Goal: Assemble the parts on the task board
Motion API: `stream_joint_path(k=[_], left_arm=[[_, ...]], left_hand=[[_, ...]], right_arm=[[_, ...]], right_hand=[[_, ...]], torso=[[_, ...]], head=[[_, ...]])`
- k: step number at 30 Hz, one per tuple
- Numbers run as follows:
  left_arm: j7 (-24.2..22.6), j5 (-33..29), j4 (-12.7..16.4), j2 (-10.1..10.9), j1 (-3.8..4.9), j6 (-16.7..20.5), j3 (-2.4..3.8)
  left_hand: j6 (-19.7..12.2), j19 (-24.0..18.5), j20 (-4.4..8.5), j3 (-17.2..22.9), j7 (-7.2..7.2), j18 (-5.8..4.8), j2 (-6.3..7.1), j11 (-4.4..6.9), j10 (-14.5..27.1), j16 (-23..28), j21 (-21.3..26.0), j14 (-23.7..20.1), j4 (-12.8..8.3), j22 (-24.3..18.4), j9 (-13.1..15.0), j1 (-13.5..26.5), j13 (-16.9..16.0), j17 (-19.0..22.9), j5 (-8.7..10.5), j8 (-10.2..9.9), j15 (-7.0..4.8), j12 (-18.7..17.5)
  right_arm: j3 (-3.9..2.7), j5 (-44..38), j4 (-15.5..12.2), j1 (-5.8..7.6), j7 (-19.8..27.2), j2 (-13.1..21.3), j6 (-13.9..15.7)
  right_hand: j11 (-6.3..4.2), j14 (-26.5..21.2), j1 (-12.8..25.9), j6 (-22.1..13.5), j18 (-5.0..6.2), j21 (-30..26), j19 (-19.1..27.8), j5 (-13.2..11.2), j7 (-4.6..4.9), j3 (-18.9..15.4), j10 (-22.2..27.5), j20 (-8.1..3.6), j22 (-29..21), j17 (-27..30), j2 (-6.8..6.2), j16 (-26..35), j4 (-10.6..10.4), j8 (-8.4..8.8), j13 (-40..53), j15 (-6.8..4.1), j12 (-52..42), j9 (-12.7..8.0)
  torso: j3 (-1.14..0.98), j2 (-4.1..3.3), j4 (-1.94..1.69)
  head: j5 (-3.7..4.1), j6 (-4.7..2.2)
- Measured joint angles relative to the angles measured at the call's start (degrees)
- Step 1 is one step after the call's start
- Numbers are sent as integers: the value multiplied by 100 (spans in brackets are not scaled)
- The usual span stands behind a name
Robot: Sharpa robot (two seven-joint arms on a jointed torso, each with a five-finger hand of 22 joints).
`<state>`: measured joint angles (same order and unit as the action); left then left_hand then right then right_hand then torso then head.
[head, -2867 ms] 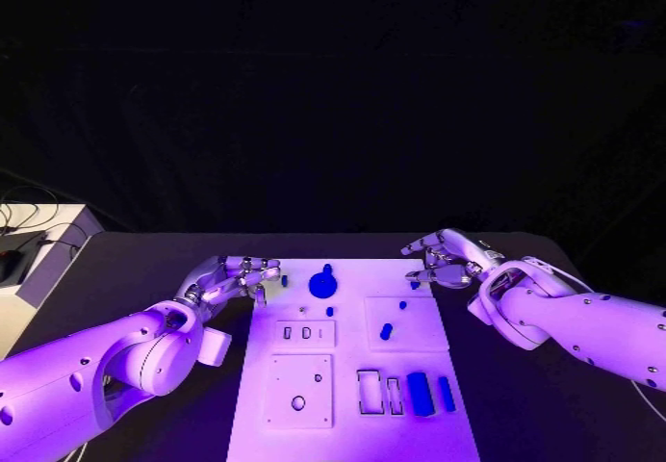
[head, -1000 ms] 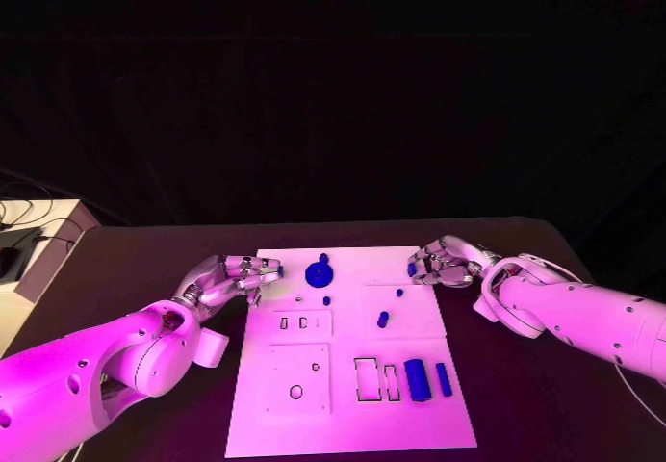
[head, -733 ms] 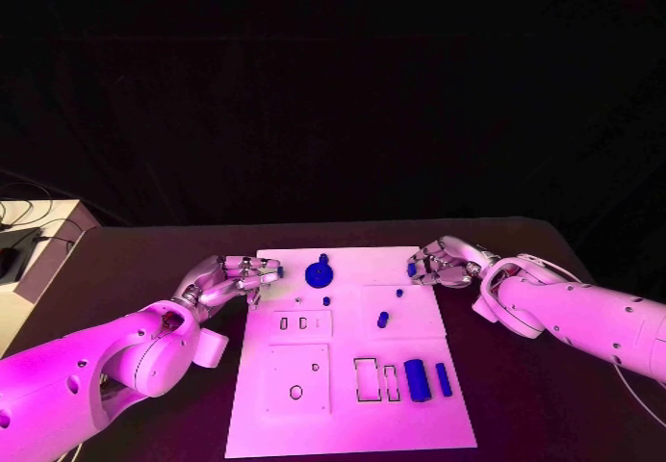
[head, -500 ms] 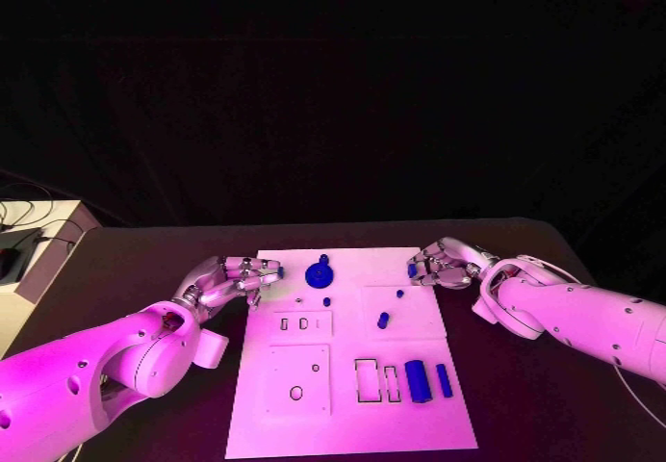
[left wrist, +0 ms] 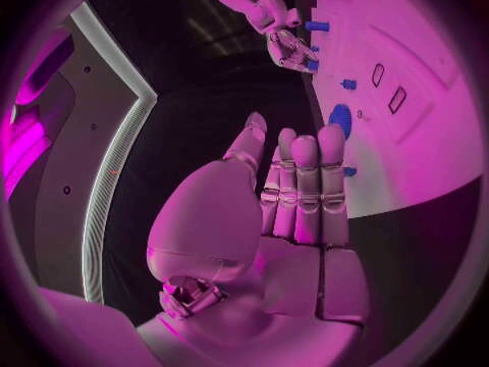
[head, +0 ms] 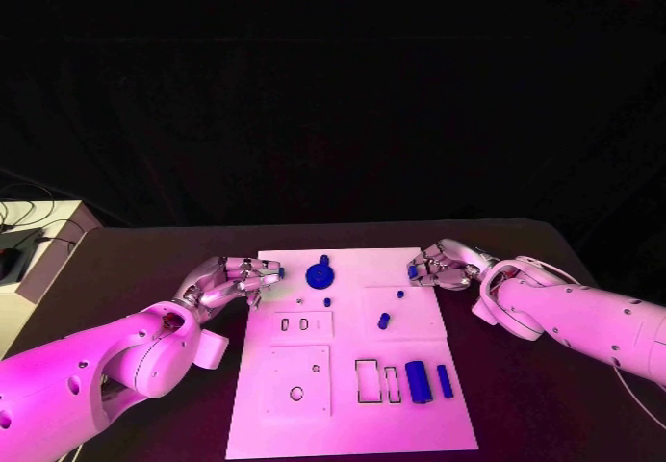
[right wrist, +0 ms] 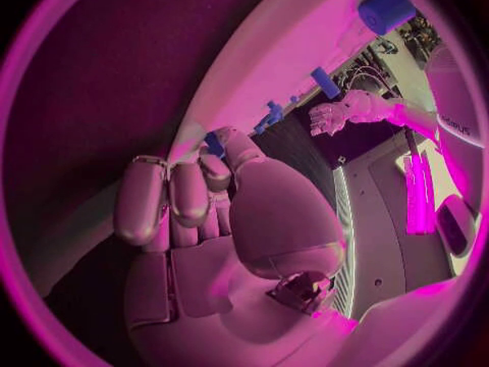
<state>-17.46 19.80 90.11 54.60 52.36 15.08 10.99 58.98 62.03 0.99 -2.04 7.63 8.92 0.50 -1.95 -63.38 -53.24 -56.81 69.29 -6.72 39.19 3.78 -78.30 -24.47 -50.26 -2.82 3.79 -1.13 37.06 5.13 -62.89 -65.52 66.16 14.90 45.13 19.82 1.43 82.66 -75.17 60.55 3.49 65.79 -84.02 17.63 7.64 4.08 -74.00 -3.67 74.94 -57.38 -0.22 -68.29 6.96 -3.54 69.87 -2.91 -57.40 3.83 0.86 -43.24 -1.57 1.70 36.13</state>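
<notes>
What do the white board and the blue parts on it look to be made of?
The board looks like matte white plastic: flat, even, with clean cut-out slots, though painted metal is possible. The blue parts look like moulded or printed plastic: solid colour, dull sheen, simple block shapes.

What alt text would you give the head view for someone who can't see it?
A white task board lies on a black table, small blue parts scattered on it. The left hand and right hand sit at its far corners, a blue piece at the right hand's fingers.

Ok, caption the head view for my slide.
Both robot hands, left and right, flank the white task board, the right pinching a small blue part.
</notes>
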Motion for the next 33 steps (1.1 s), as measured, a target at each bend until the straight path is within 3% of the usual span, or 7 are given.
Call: stream_joint_path(k=[7,12,22,33], left_arm=[[8,1,0,7,0,0,0],[17,1,0,7,0,0,0],[22,1,-2,-1,0,-5,0],[32,4,-9,-7,0,-2,0]], left_hand=[[0,0,0,0,0,1,-23,0,0,0,0,0,0,-1,0,-23,17,8,0,0,0,0],[0,0,0,0,0,0,-23,0,0,0,0,0,0,-1,0,-23,45,14,0,0,0,0],[0,-22,-22,16,0,10,-45,-51,-121,205,105,-20,-16,-102,0,-44,617,177,0,0,21,-723],[0,-22,-22,16,0,8,-45,-31,-156,205,116,-20,-16,-107,0,-44,679,177,0,0,21,-760]], right_arm=[[0,-4,15,-1,-15,-4,3],[-2,-4,14,1,-24,-7,22],[1,81,-30,-2,-15,-7,160],[-5,251,-83,5,-15,6,351]], right_hand=[[-2,-6,52,70,0,0,0,-24,-68,48,-6,0,-1,-5,54,0,17,0,12,-40,0,0],[-63,3,60,191,0,23,2,-26,-168,93,-20,-42,-1,-18,121,0,31,3,33,-51,0,4],[-104,5,6,312,-1,88,2,-36,-229,157,-41,-42,-2,-70,173,-26,95,-3,68,-70,0,20],[-103,5,7,350,-1,88,2,-37,-229,156,-41,-83,-3,-70,172,-26,95,-6,75,-70,1,31]], torso=[[0,-2,1],[0,-2,1],[-2,-2,1],[0,-1,-1]], head=[[5,-1],[5,1],[2,-13],[-12,-25]])
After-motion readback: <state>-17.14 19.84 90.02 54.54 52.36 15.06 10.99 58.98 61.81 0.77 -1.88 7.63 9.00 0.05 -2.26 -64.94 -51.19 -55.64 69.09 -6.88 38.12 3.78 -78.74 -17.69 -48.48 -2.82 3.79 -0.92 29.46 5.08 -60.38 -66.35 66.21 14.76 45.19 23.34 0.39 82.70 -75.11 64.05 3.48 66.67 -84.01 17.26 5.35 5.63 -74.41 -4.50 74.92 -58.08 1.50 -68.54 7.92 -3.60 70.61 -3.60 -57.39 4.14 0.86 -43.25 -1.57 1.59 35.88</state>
